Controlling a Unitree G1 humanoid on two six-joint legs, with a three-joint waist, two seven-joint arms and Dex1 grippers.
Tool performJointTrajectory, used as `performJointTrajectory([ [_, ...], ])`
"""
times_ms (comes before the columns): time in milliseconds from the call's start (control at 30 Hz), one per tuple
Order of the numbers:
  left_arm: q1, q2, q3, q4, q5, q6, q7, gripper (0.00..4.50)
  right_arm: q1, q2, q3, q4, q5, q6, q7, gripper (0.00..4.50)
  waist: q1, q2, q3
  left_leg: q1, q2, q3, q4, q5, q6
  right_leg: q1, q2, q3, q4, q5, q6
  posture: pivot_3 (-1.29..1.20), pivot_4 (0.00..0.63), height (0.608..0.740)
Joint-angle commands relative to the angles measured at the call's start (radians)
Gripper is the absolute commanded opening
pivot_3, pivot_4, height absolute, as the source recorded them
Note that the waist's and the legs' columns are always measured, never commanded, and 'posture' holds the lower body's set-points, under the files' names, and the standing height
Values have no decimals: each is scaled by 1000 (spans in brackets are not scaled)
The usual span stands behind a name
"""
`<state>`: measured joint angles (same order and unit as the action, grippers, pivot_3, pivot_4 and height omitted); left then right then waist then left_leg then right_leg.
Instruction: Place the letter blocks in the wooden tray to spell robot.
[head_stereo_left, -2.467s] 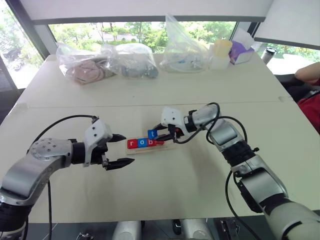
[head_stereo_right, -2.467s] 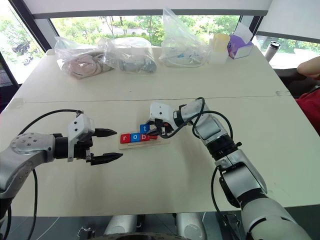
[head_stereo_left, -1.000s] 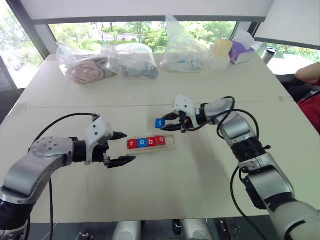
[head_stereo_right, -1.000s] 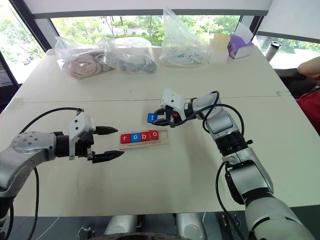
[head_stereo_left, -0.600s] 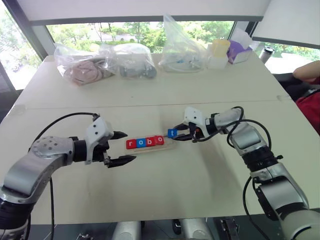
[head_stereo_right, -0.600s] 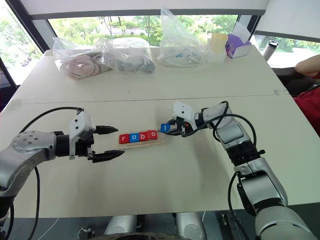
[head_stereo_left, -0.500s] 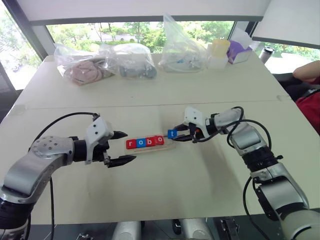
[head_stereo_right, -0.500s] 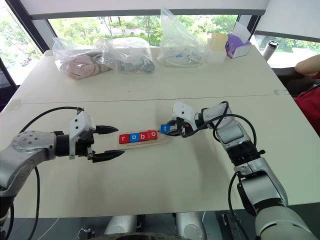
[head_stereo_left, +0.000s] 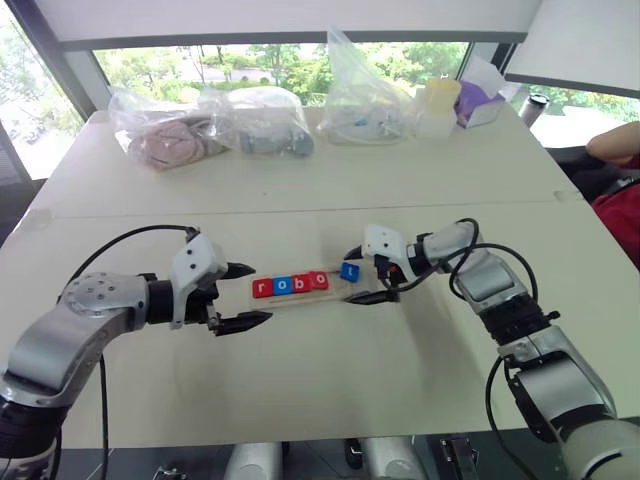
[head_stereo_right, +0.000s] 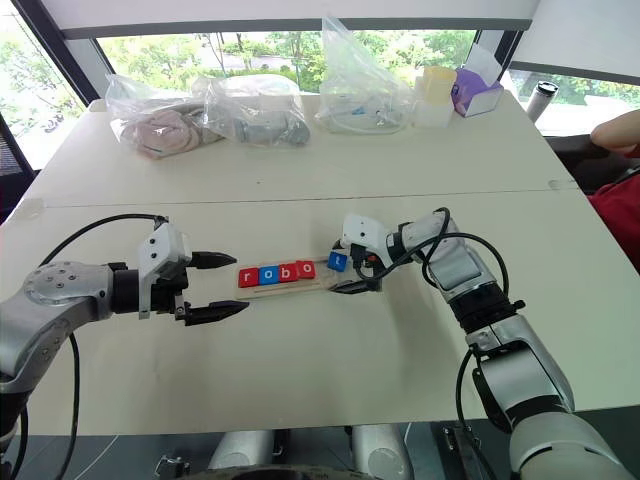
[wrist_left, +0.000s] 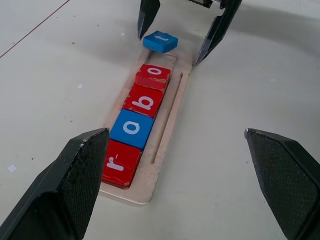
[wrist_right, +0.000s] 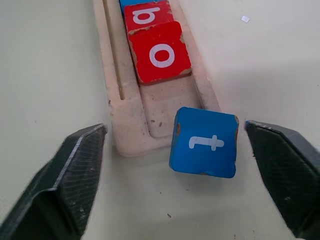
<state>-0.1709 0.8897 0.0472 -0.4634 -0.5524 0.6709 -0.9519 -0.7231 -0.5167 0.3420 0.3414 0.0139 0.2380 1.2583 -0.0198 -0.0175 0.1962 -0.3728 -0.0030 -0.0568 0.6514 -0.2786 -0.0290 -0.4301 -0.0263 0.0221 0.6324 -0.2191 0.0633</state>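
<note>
Nearly spelled, the word reads r, o, b, o in the wooden tray (head_stereo_left: 300, 292) at the middle of the head view, and the last slot at its right end is bare. The blue t block (wrist_right: 204, 142) has not dropped in: it sits askew on the tray's end rim, half over the counter (head_stereo_left: 330, 380), likely because it was let go a little past the slot. Around it the right tool (head_stereo_left: 366, 275) stands released, one finger on each side of the block and neither pressing it, so a nudge or a fresh grasp seems needed. The left tool (head_stereo_left: 240, 297) hovers spread and empty just left of the r block (wrist_left: 120, 163), probably waiting. Across the upper frame, clear plastic bags (head_stereo_left: 215, 122) and a purple box (head_stereo_left: 483, 100) line the pale counter's far edge under bright windows.
</note>
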Motion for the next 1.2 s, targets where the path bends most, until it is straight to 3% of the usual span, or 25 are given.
performJointTrajectory([
  [33, -3, 4, 9, -11, 3, -6, 1, 4500, -33, 7, -34, -22, 22, -1, -14, 4462, 0, 0, 0, 0, 0, 0, 0, 0, 0, 0, 0, 0, 0, 0, 0, 0, 150, 740],
  [333, -15, -4, -6, 1, 12, -15, 1, 4500, -29, 9, -97, 4, 94, 120, -8, 4462, 1, 0, 0, 0, 0, 0, 0, 0, 0, 0, 0, 0, 0, 0, 0, 0, 150, 740],
  [533, -15, 1, -10, 6, 22, -20, -3, 4500, -7, 14, -75, 41, 76, 100, -15, 4462, 1, 0, 0, 0, 0, 0, 0, 0, 0, 0, 0, 0, 0, 0, 0, 0, 150, 740],
  [767, -12, 2, -8, 4, 27, -20, -1, 4500, -15, 31, -79, 83, 71, 86, -28, 1135, 0, 0, 0, 0, 0, 0, 0, 0, 0, 0, 0, 0, 0, 0, 0, 0, 150, 740],
  [1000, -6, 5, 0, -1, 26, -16, -1, 4500, -37, 23, -99, -19, 95, 103, -31, 1147, -1, 0, 0, 0, 0, 0, 0, 0, 0, 0, 0, 0, 0, 0, 0, 0, 150, 740],
  [1200, -12, -2, -8, 2, 30, -19, 0, 4500, -45, 63, -35, -181, 81, 142, -42, 1147, -2, 0, 0, 0, 0, 0, 0, 0, 0, 0, 0, 0, 0, 0, 0, 0, 150, 740],
])
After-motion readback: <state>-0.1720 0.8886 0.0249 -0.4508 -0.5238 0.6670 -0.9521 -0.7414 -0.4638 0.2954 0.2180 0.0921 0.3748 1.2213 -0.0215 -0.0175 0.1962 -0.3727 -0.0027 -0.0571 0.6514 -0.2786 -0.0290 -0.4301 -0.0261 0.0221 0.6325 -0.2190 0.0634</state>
